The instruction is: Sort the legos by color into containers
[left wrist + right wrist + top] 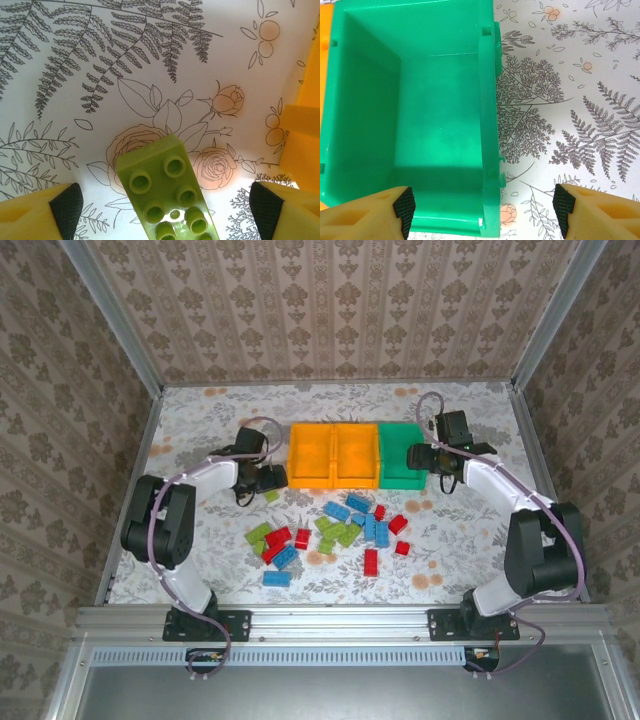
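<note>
Red, blue and light green legos [335, 530] lie scattered on the table in front of the bins. One light green brick [167, 192], studs up, rests on the table between the wide-apart fingers of my left gripper [165, 210], untouched; from above this brick [271, 496] sits just left of the orange bins, below the left gripper [262, 478]. Two orange bins [312, 453] [357, 453] and one green bin [402, 453] stand in a row. My right gripper [485, 212] is open above the green bin [420, 115], straddling its right wall; the bin looks empty.
The patterned tablecloth [200, 410] covers the whole table, with metal frame posts [135, 460] at the sides and a rail [340, 618] along the near edge. An orange bin wall [302, 145] stands close on the right of the left gripper.
</note>
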You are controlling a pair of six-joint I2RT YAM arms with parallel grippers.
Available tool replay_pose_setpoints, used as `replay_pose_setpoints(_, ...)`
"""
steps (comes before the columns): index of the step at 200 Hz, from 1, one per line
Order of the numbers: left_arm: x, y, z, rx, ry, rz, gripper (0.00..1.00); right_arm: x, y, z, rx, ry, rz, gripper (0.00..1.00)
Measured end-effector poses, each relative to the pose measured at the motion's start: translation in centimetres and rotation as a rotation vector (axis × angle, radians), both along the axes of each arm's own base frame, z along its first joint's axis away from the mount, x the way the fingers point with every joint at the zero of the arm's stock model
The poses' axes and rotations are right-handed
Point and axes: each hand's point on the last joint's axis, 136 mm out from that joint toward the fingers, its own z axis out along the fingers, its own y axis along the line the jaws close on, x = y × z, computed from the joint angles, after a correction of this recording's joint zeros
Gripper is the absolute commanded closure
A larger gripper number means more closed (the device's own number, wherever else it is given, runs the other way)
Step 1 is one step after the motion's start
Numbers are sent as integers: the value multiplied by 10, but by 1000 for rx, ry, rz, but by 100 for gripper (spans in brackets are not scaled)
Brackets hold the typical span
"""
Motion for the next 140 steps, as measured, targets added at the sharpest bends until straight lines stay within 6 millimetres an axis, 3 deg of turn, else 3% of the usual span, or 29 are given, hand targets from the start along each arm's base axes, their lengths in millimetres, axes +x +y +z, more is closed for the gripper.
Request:
replay_pose_setpoints(37,1,4,-8,35,27,2,38,-9,-1,-5,-1,3,-1,22)
replay_pose_setpoints(73,2,7,-10,65,35,-1,47,-17,-3,-10,-4,11,-2,22)
replay_pose_setpoints(98,1,10,-12,83,39,-7,66,-21,-4,-9,-8,8,-1,22)
replay_pose_setpoints(140,4,9,-10,89,29,-25,77,-27,-5,-9,-9,5,-2,22)
